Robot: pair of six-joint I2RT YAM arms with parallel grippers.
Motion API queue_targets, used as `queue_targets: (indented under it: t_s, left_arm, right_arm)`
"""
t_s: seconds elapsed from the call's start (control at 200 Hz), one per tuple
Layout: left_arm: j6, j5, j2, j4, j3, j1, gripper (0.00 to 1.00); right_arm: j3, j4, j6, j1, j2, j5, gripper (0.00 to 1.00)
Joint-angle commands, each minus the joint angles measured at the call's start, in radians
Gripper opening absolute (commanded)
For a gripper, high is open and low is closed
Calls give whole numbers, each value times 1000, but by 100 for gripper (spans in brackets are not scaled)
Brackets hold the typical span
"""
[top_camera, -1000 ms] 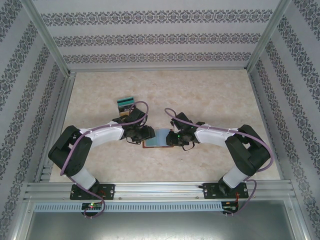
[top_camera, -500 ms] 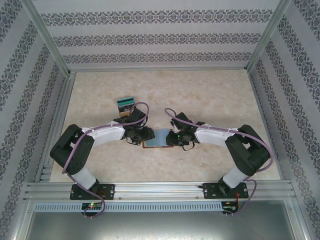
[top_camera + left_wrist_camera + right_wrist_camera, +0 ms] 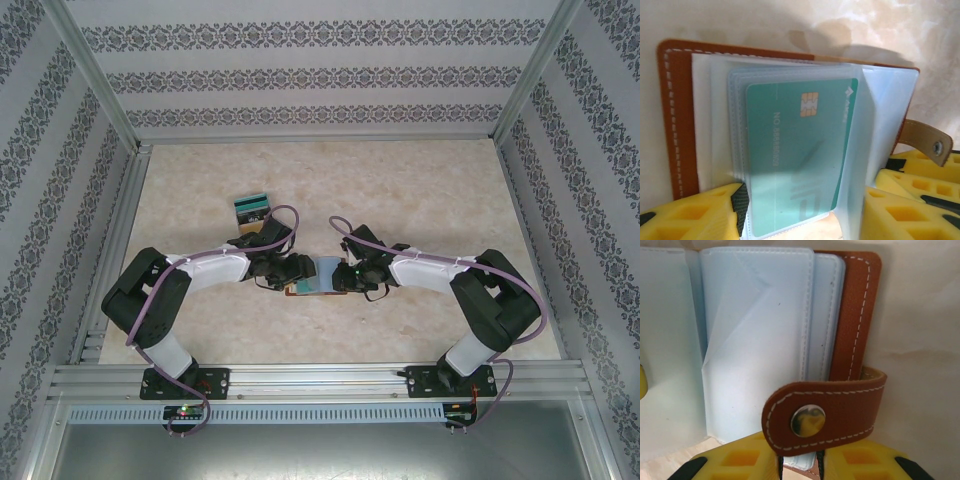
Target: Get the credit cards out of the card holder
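- Step in hand, as I read it: pull the next card. The small brown leather folding card holder point(image 3: 675, 125) lies open mid-way btwn the two arms on the pale marbled surface point(image 3: 420, 190).
- A teal plastic credit card point(image 3: 795, 150) w/ gold chip sits in the top clear blue-grey sleeve point(image 3: 880, 125). In the left wrist view its near end points to 6 o'clock, toward the left jaws. Cannot tell if that end pokes past the sleeve mouth.
- Left jaws: wide. The yellow foam pads point(image 3: 690, 215) stand either side of the card's 6 o'clock end, nothing clamped.
- Right jaws: narrow, at 3 o'clock of the holder in the top view. By the look of it they pinch the cover edge under the brown leather snap tab point(image 3: 825, 415) w/ metal stud.
- To do it well: close on the card itself, not the film. The sleeves look floppy & stacked, so catching film would likely drag the whole holder.
- Pull straight along the card's long axis, away from the right jaws, w/ those as the anchor. A skewed pull could jam a corner in the sleeve.
- A stack of teal, black & tan plastic loose cards point(image 3: 252, 208) lies at 10 o'clock of the holder, apart from it. I judge these already out, so it's a fair drop spot.
- Vs 1 s ago (top view): the left wrist has crept toward 3 o'clock. It now sits over the holder's 9 o'clock edge & hides more of the sleeves.
- Right arm, holder & loose cards: same places.
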Motion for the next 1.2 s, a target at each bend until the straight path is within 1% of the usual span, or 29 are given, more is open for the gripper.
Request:
queue_targets:
  t_s: [0.0, 0.1, 0.2, 0.355, 0.525, 0.689, 0.779, 0.869, 1.064, 1.199]
  left_arm:
    - [-4, 58, -13, 53, -12, -10, 60]
    - [9, 52, -28, 29, 9, -10, 63]
    - [28, 46, -36, -5, 39, -13, 64]
    - [37, 58, -34, -15, 73, -19, 64]
    - [31, 91, -15, 30, 91, -34, 64]
    - [12, 156, 48, 89, 137, -56, 64]
    - [5, 185, 92, 108, 162, -72, 63]
    - [3, 185, 111, 111, 172, -84, 63]
    - [15, 137, 80, 71, 161, -75, 64]
    - [22, 144, 72, 77, 152, -67, 64]
  right_arm:
    - [-17, -8, 16, 21, 25, 5, 28]
    - [-17, -7, 16, 21, 25, 5, 28]
    - [-17, -8, 16, 21, 25, 7, 28]
    - [-17, -8, 16, 21, 25, 6, 28]
    - [-19, -9, 16, 21, 23, 8, 29]
    - [-26, -4, 22, 18, 5, 14, 29]
    - [-40, 4, 31, 13, -28, 26, 29]
    - [-63, 3, 41, 4, -72, 45, 30]
    - [-116, -5, 62, -33, -192, 68, 31]
    - [-139, -18, 79, -56, -277, 87, 33]
